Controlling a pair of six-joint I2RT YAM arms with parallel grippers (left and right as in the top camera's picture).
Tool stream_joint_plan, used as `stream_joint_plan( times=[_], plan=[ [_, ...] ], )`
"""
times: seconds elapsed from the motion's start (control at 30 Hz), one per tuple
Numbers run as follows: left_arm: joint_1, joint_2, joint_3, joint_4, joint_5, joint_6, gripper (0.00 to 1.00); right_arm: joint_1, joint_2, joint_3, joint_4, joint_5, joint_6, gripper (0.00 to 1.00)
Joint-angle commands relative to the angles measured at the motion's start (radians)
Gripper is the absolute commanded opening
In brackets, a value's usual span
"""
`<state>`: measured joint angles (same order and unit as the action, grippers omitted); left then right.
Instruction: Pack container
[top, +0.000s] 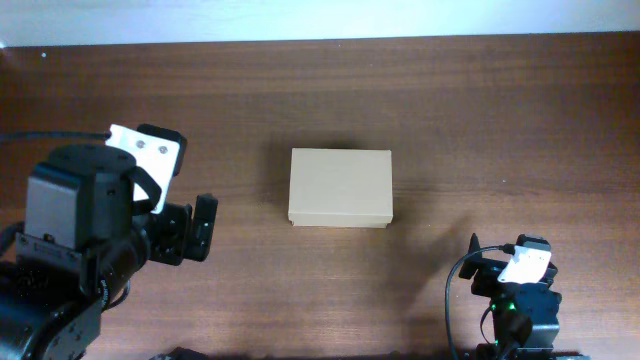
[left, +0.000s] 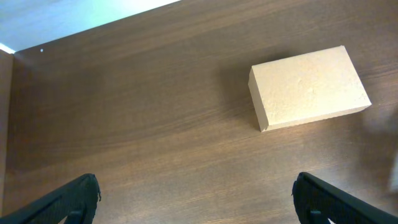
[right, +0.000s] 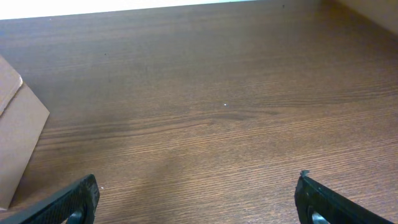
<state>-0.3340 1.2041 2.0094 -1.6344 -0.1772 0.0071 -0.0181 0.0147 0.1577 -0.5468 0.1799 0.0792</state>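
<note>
1. The container (top: 340, 188), a plain brown cardboard box, lay flat near the middle of the worktop (top: 520, 110). Its lid was down and its long sides ran left to right in the overhead view.
2. Nothing rested on the box or touched it. No item to go inside showed in any view, so what was to be packed could not be told.
3. The left fingers (left: 73, 200) were spread wide and empty over bare wood, to the left of the box and well apart from it. The left wrist view showed the box ahead, off to the right of the gap between them.
4. The right fingers (right: 69, 200) were likewise released and held nothing, near the front right corner of the worktop. The right wrist view caught only one corner of the box, at its left edge.
5. On this evidence the task looked to be at one of its two ends. Either nothing had begun and the lid was yet to be lifted, or the filling and closing were already done. The shut lid alone could not settle which.
6. If it was the start, everything was left to do: raising the flap, putting the contents in, and closing the box again. Whether the flap was tucked in or merely resting could not be seen.
</note>
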Motion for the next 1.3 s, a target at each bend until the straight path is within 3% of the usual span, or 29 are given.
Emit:
stream_joint_plan(
  times=[0.0,0.23,0.33,0.4,0.5,0.67,0.87,1.1,1.27],
  plan=[
    [0.003,-0.003,0.008,0.002,-0.014,0.001,0.99,-0.008,-0.011,-0.009,0.005,0.016,0.004,0.99],
    [0.003,-0.001,0.007,0.015,-0.015,0.002,0.99,-0.008,-0.011,-0.009,0.005,0.016,0.004,0.99],
    [0.021,-0.025,-0.018,0.209,-0.013,0.001,0.99,-0.008,-0.011,-0.009,0.005,0.016,0.004,0.99],
    [0.107,-0.068,-0.081,0.423,0.018,0.001,0.99,-0.008,-0.011,-0.009,0.005,0.016,0.004,0.99],
    [0.217,-0.135,-0.196,0.598,0.027,0.001,0.99,-0.008,-0.011,-0.009,0.005,0.016,0.004,0.99],
    [0.392,-0.321,-0.546,0.838,-0.007,0.002,0.99,-0.009,-0.011,-0.009,0.005,0.016,0.004,0.99],
    [0.423,-0.546,-1.003,1.118,-0.232,0.002,0.99,-0.008,-0.011,-0.009,0.005,0.016,0.004,0.99],
    [0.423,-0.923,-1.662,1.775,-0.228,0.001,0.99,-0.008,-0.011,-0.009,0.005,0.016,0.004,0.99],
    [0.422,-1.080,-1.827,1.877,-0.227,0.001,0.99,-0.008,-0.011,-0.009,0.005,0.016,0.004,0.99]
  ],
)
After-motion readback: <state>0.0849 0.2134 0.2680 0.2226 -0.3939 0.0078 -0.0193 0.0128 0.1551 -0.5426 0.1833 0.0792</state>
